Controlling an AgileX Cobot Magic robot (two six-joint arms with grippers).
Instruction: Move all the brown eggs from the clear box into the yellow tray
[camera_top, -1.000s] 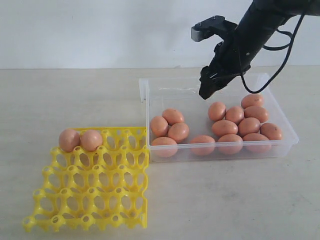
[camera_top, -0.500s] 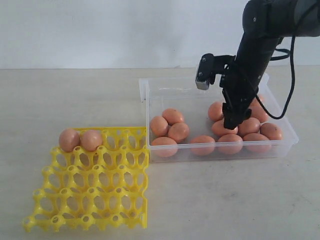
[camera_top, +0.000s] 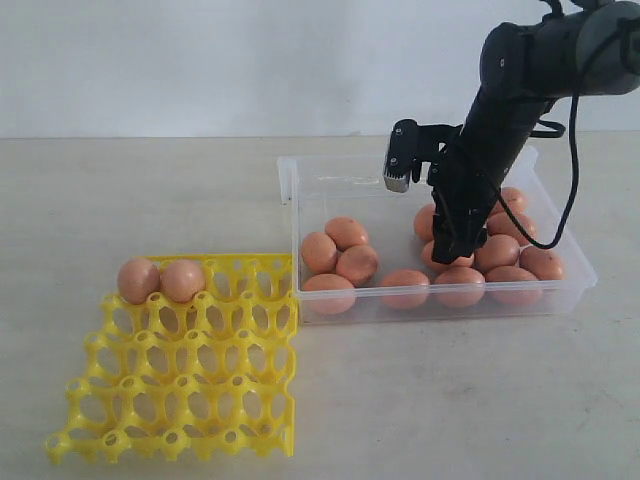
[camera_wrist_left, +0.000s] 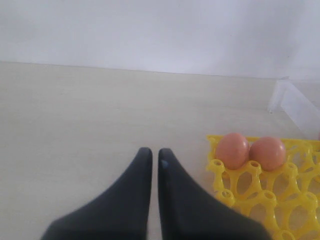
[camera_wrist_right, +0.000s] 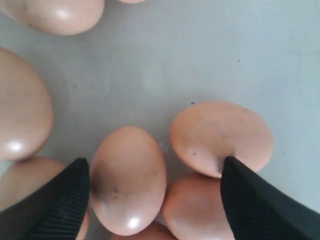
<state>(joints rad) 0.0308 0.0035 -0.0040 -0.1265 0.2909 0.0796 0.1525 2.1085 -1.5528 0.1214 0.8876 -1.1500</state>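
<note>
Now right pincer (camera_top: 452, 252) released, jaws spread wide, low inside clear box (camera_top: 288, 175). One brown egg (camera_wrist_right: 128, 180) between its fingers, neighbour egg (camera_wrist_right: 221, 137) at one fingertip. Box toward right edge of table (camera_top: 150, 200), holding bulk of brown eggs (camera_top: 357, 263). Toward front edge, yellow tray (camera_top: 190, 390), two eggs (camera_top: 139, 280) in far-left cups. Beside tray, left pincer (camera_wrist_left: 151, 155) clenched, empty.
</note>
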